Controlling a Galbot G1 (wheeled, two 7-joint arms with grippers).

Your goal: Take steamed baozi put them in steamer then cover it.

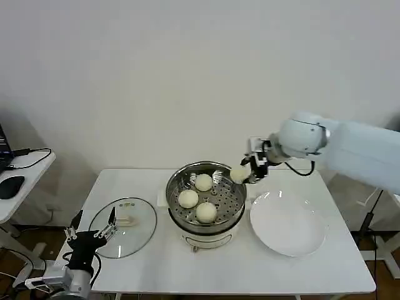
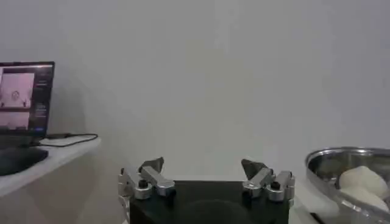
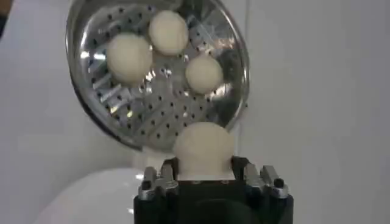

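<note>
Baozi number four [image 1: 239, 174], a smooth cream-white bun, sits between the fingers of the right gripper [image 1: 245, 173], which are closed on its two sides. The gripper holds it in the air at the far right rim of the steamer [image 1: 205, 199], just above the edge. In the right wrist view the same bun [image 3: 203, 148] is pressed between the two fingers of the right gripper [image 3: 204, 176], and the perforated tray [image 3: 159, 109] of the pot lies below and beyond it.

Three other baozi [image 1: 198, 197] already lie on the tray inside the steamer: one at the far side, one at the left and one at the near side, close together but mostly apart. The steamer stands in the middle of the white table [image 1: 169, 269].

Right of the steamer, just beside it, lies a flat white plate [image 1: 289, 222]. Left of the steamer, the glass cover [image 1: 123, 227] lies flat on the table with its cream handle up.

The left gripper [image 1: 107, 230] hangs at the near left edge of the cover, its fingers spread wide and holding nothing. In the left wrist view the two fingertips [image 2: 152, 165] stand well apart.
</note>
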